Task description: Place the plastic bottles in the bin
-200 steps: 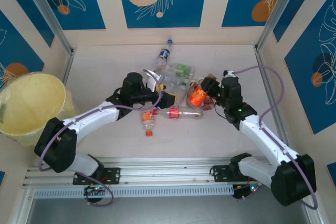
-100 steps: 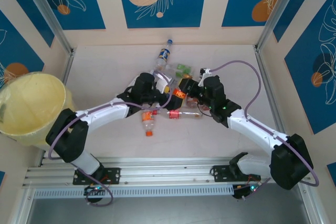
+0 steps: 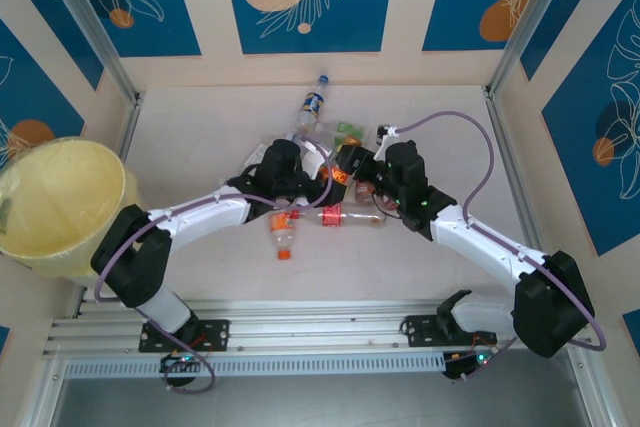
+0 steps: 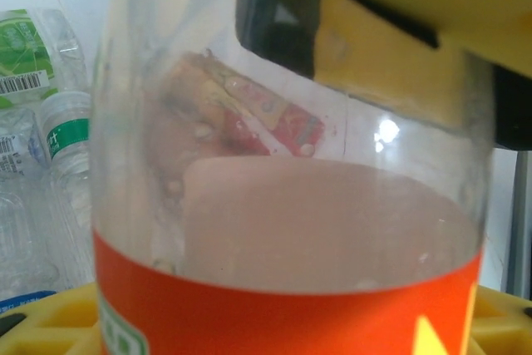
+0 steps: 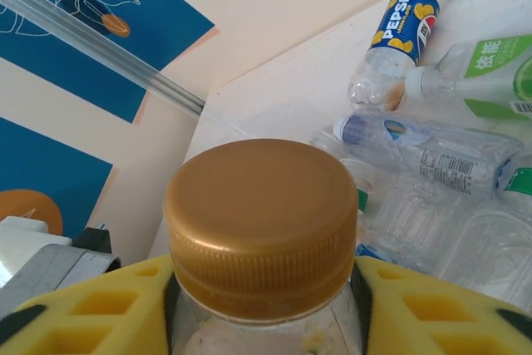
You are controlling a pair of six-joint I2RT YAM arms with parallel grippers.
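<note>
- Top external: my right gripper [image 3: 352, 169] and left gripper [image 3: 318, 175] meet at the orange-label bottle [image 3: 340, 176], mid-table; I judge a handover to be in hand. The bin [image 3: 62, 202] stands at the left (well apart).
- Left wrist: the bottle sits between my left fingers [image 4: 41, 322]; clamped or not, I cannot tell.
- Right wrist: right jaws grip the neck under the gold cap [image 5: 262, 222]. Next: left secures, right releases.
- Same view: the white table [image 5: 283, 81] carries more bottles [image 5: 440, 155] on the far side; blue-patterned wall panels [image 5: 158, 14] stand behind.

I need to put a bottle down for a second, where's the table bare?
Bare: back-left table, between bin and left arm; also the front strip before the rail. Crowded: centre, where left gripper and right gripper meet at the orange-label bottle amid other bottles.
</note>
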